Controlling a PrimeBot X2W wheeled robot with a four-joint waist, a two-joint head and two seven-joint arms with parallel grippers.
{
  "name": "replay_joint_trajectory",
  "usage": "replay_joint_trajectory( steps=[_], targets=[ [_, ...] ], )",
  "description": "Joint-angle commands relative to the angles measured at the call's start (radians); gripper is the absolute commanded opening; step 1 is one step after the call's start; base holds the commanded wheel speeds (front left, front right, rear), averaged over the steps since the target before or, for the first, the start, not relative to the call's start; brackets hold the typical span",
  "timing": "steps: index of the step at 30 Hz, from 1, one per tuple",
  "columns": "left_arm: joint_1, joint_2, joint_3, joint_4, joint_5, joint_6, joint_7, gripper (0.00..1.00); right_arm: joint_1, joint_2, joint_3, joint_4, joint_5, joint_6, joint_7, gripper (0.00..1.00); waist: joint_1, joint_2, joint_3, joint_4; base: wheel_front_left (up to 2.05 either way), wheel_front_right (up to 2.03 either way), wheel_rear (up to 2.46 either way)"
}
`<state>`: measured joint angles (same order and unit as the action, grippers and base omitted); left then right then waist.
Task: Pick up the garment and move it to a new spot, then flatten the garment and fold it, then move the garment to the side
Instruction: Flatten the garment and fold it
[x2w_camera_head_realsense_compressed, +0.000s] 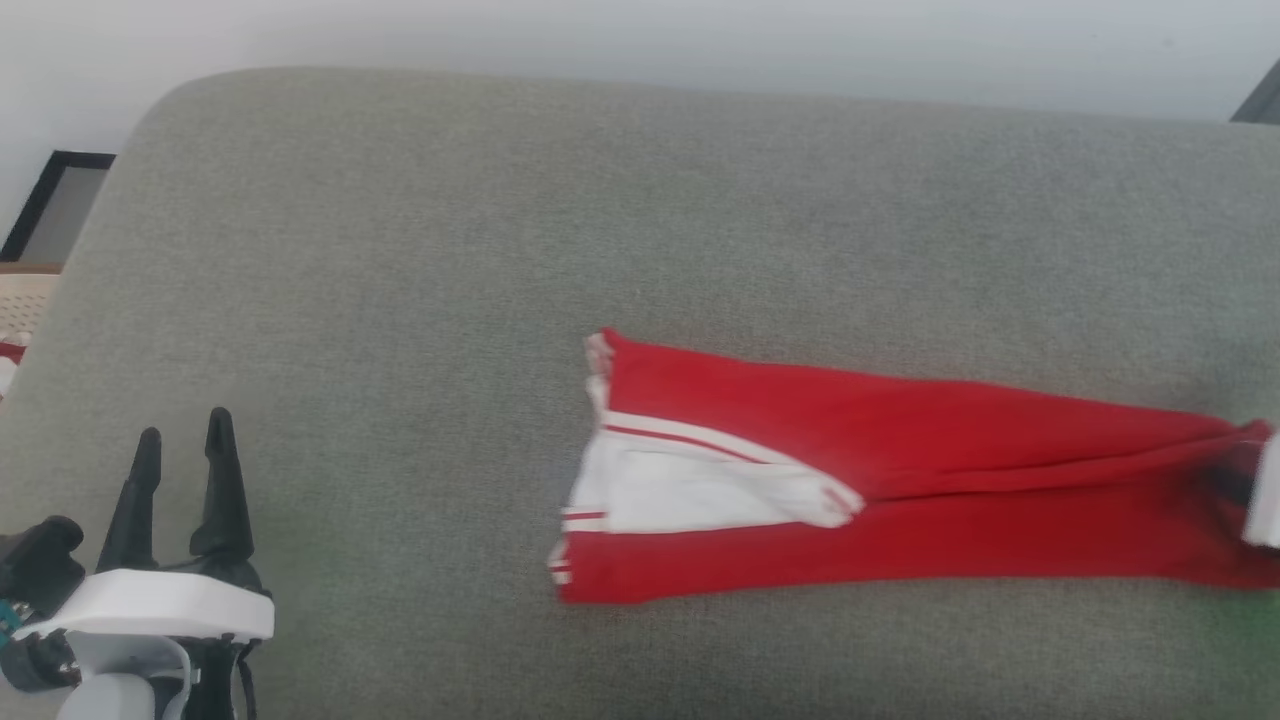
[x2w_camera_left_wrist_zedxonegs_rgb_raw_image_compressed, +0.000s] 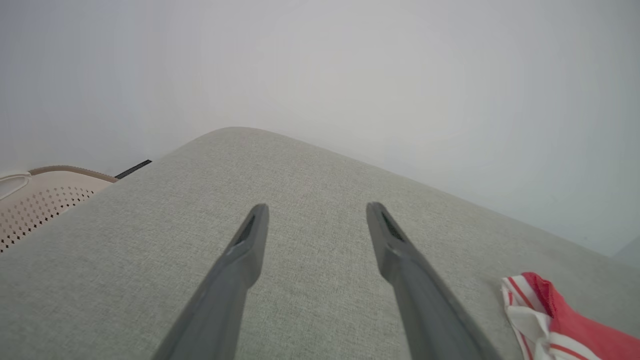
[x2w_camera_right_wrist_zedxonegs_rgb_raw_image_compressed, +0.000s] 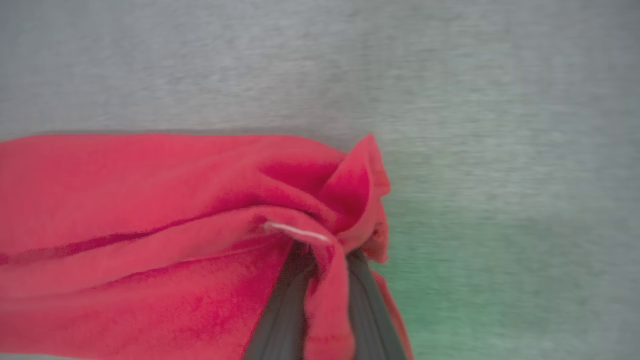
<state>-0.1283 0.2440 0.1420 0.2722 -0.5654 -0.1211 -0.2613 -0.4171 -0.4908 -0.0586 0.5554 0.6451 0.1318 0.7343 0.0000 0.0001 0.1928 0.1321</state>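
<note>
Right gripper (x2w_camera_right_wrist_zedxonegs_rgb_raw_image_compressed: 325, 260) pinches the garment (x2w_camera_head_realsense_compressed: 900, 450) — left gripper (x2w_camera_head_realsense_compressed: 184, 428) spread, well apart.

Left tool (x2w_camera_head_realsense_compressed: 184, 422), tapered black fingers (x2w_camera_head_realsense_compressed: 222, 480), white collar (x2w_camera_head_realsense_compressed: 150, 600), possibly teal wiring (x2w_camera_head_realsense_compressed: 8, 610)

A home-like room is suggested: a grey upholstered cushion (x2w_camera_head_realsense_compressed: 400, 250) is backed by a plain wall (x2w_camera_head_realsense_compressed: 640, 40), and a perforated basket (x2w_camera_left_wrist_zedxonegs_rgb_raw_image_compressed: 45, 200) is set beside the cushion.

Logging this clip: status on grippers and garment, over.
Left gripper open, holding nothing. Right gripper shut on end of folded red jersey shirt with white sleeve, on grey fabric cushion. Beige perforated basket beside cushion, not in the way.
</note>
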Motion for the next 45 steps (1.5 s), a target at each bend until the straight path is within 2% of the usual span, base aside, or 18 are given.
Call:
replay_joint_trajectory(
  steps=[1,4,10,14,20,25,29,38,45],
  targets=[
    [-0.018,-0.009,0.009,0.004,0.008,-0.006,-0.004,1.00,-0.014,-0.022,-0.019,0.021,-0.015,-0.002,-0.014,0.00,0.0000,-0.0001,0.005,-0.007,0.00,0.00,0.00],
    [-0.023,-0.018,0.013,0.012,0.022,-0.009,-0.004,1.00,-0.032,-0.054,-0.046,0.065,-0.046,-0.002,-0.035,0.00,0.0000,-0.0001,0.010,-0.015,0.00,0.00,0.00],
    [-0.032,-0.018,-0.001,0.013,0.020,-0.010,-0.005,1.00,-0.064,-0.052,-0.028,0.073,-0.060,-0.002,-0.031,0.00,0.0000,-0.0001,0.008,-0.032,0.00,0.00,0.00],
    [-0.028,-0.011,-0.004,0.010,0.011,-0.010,-0.005,1.00,-0.045,-0.033,0.016,-0.009,0.001,-0.001,0.002,0.00,0.0000,-0.0001,0.001,-0.039,0.00,0.00,0.00],
    [-0.013,-0.006,-0.015,0.007,0.002,-0.010,-0.004,1.00,0.023,0.007,0.077,-0.215,0.107,-0.001,0.064,0.00,0.0000,-0.0001,-0.014,-0.036,0.00,0.00,0.00],
    [-0.013,-0.008,-0.032,0.009,-0.007,-0.010,-0.005,1.00,0.062,0.062,0.138,-0.346,0.098,-0.001,0.086,0.00,0.0000,-0.0001,-0.022,-0.016,0.00,0.00,0.00],
    [-0.025,-0.011,-0.053,0.017,-0.011,-0.010,-0.005,1.00,0.058,0.123,0.189,-0.395,0.074,-0.001,0.094,0.00,0.0000,-0.0001,-0.027,0.009,0.00,0.00,0.00],
    [-0.041,-0.016,-0.084,0.034,-0.022,-0.010,-0.004,1.00,0.012,0.238,0.308,-0.379,0.025,-0.001,0.079,0.00,0.0000,-0.0001,-0.042,0.066,0.00,0.00,0.00],
    [-0.052,-0.021,-0.114,0.047,-0.026,-0.010,-0.005,1.00,-0.058,0.314,0.393,-0.274,-0.020,-0.001,0.017,0.00,0.0000,-0.0001,-0.052,0.107,0.00,0.00,0.00]
  ],
)
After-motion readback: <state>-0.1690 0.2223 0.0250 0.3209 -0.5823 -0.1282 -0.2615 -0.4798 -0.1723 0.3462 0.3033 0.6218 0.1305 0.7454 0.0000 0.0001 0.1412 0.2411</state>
